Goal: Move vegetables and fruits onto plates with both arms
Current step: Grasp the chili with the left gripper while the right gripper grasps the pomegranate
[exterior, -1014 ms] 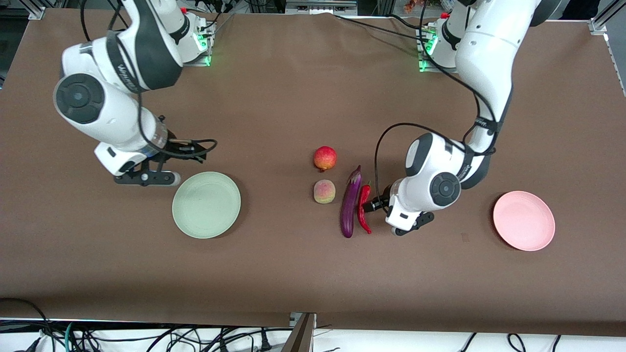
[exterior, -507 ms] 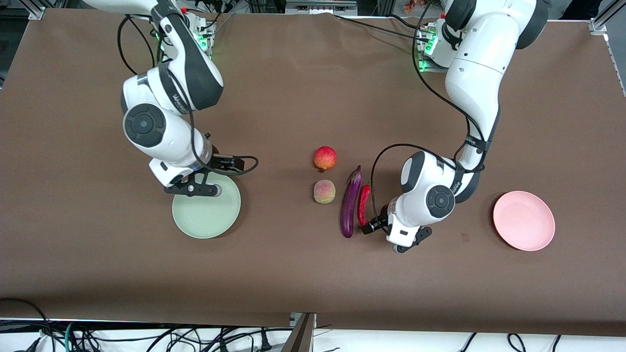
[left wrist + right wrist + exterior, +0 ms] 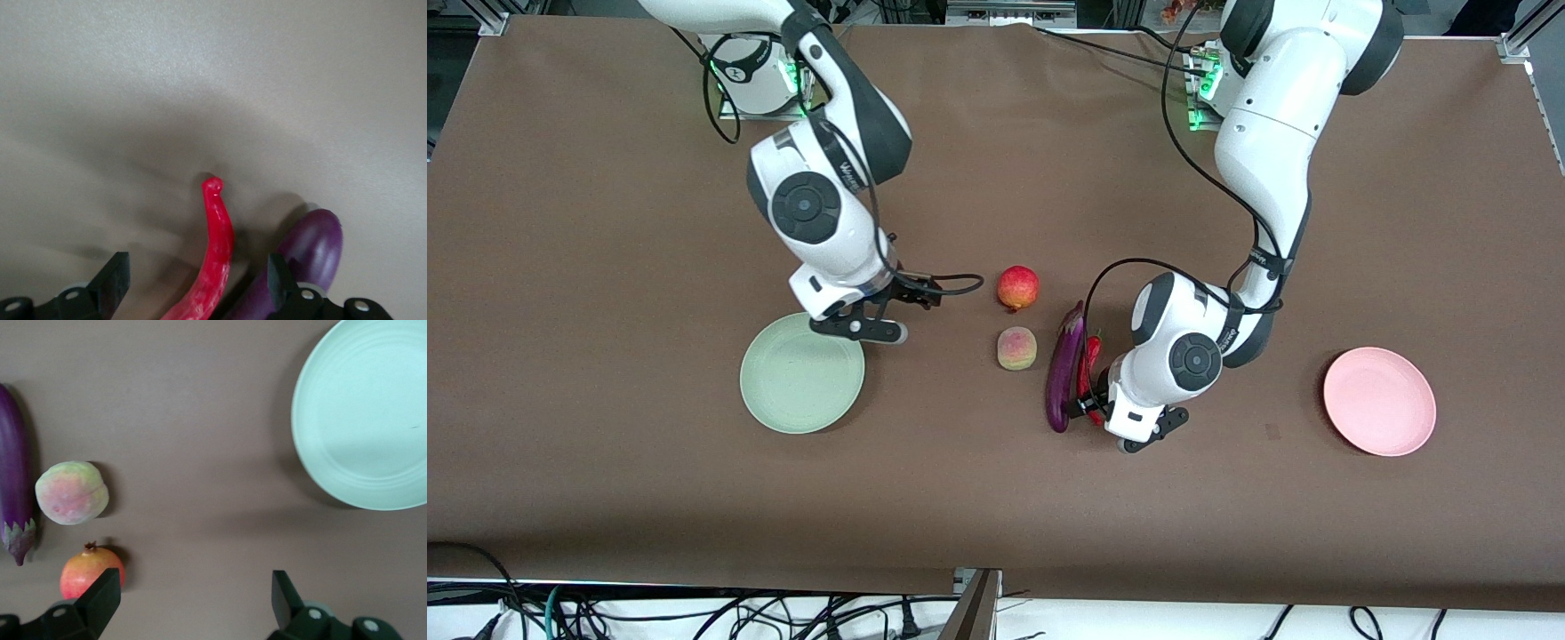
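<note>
The purple eggplant [image 3: 1063, 373] and the red chili pepper [image 3: 1092, 349] lie side by side mid-table. My left gripper [image 3: 1091, 406] is low over the chili's tip end, open, with one finger on each side of the chili [image 3: 215, 260] and the eggplant [image 3: 312, 245] just outside one finger [image 3: 275, 277]. The red-orange fruit [image 3: 1017, 287] and the paler peach [image 3: 1016, 348] sit beside the eggplant, toward the right arm's end. My right gripper [image 3: 907, 298] is open and empty, between the mint green plate [image 3: 783, 391] and the red-orange fruit [image 3: 80, 572].
The pink plate [image 3: 1379, 401] sits toward the left arm's end of the table, with nothing on it. The right wrist view also shows the peach [image 3: 71, 492], the eggplant [image 3: 15, 467] and the green plate [image 3: 373, 420]. Brown cloth covers the table.
My right arm has swung from outside the green plate across it toward the fruits. My left gripper has slid along the chili toward its tip, closer to the eggplant.
</note>
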Tool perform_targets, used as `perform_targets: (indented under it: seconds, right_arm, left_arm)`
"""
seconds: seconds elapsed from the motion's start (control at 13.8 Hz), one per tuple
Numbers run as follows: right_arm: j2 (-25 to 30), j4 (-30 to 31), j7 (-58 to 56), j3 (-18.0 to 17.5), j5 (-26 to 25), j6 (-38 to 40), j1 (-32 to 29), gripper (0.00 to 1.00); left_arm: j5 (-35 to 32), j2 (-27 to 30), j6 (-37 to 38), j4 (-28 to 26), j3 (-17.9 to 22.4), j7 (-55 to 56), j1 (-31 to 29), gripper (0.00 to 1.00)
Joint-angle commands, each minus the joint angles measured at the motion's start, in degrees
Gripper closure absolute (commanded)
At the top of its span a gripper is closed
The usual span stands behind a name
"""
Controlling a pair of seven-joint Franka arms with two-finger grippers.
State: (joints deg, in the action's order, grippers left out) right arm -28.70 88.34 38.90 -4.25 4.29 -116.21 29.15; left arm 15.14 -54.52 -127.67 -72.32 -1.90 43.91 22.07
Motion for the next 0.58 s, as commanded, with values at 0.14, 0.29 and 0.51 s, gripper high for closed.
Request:
perform_targets:
  seconds: [0.14, 0.29, 0.51]
  right_arm:
    - [-2.2, -1.0, 1.0, 0.4, 0.9, -2.5, 3.0, 0.00]
    - [-3.7, -1.1, 7.3, 0.5, 0.9, -5.9, 5.3, 0.00]
    - [-6.4, -1.2, 12.9, 0.5, 0.6, -11.4, 9.1, 0.00]
  left_arm:
    - [0.2, -1.8, 0.4, 2.5, 1.5, 0.7, 1.0, 0.24]
    - [0.2, -2.1, -0.5, 2.5, 1.5, 0.8, 1.5, 0.36]
    - [0.2, -2.3, -0.5, 2.3, 1.5, 1.0, 1.8, 0.44]
